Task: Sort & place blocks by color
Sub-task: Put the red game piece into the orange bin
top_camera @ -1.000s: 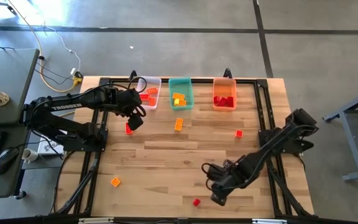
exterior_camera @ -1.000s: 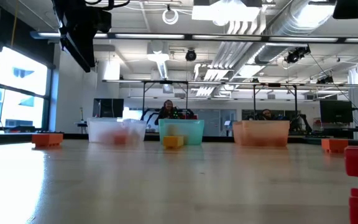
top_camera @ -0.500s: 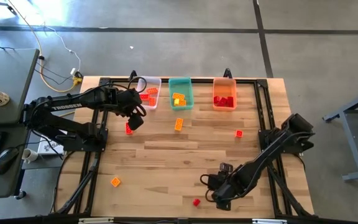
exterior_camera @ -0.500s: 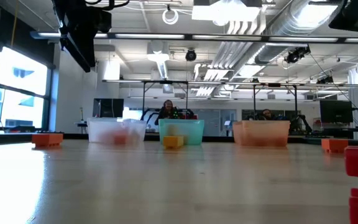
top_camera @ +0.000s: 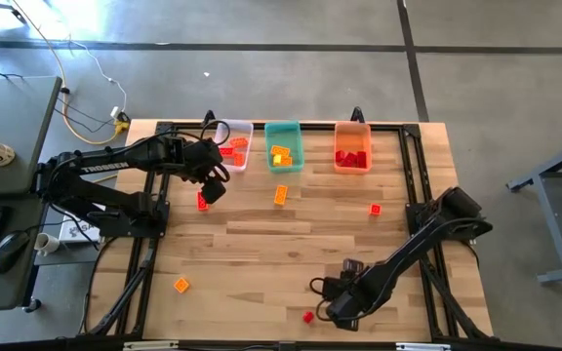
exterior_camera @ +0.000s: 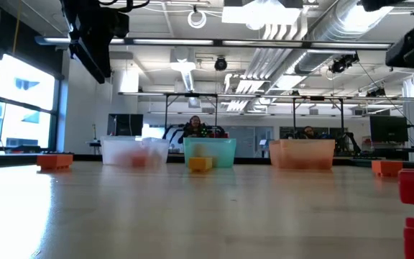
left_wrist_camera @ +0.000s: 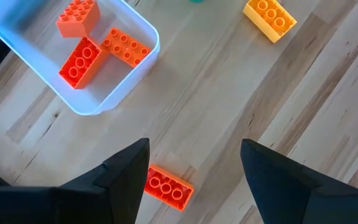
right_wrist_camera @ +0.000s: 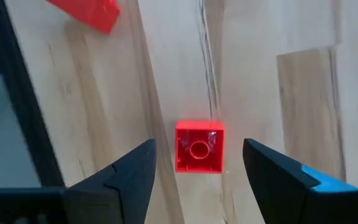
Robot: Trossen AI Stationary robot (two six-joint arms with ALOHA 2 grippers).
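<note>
Wooden table (top_camera: 261, 244) carries both arms, three bins at the far edge and scattered blocks. Over the last second the right arm has lowered and turned its gripper near the near edge; its gripper (top_camera: 322, 300), jaws spread and empty, now sits just beside a small red block (top_camera: 307, 317). The right wrist view confirms it: the square red block (right_wrist_camera: 198, 147) lies centred between the two fingers, untouched. Judgement: a pick of this block is imminent, destined for the orange bin (top_camera: 352, 146), which holds red pieces.

The left gripper (top_camera: 210, 185) has not moved. It hovers near the clear bin (top_camera: 235, 144), jaws spread, holding nothing, above an orange-red oblong block (left_wrist_camera: 168, 187) on the table.

Other loose pieces: a yellow-orange block (top_camera: 280, 194) before the teal bin (top_camera: 283, 144), a red one (top_camera: 375, 209) at right, an orange one (top_camera: 180, 285) at near left.

Limits: the low view shows bin contents only as blurs, and a red object at its right edge is cut off. A second red piece (right_wrist_camera: 87, 13) in the right wrist view is cropped.
</note>
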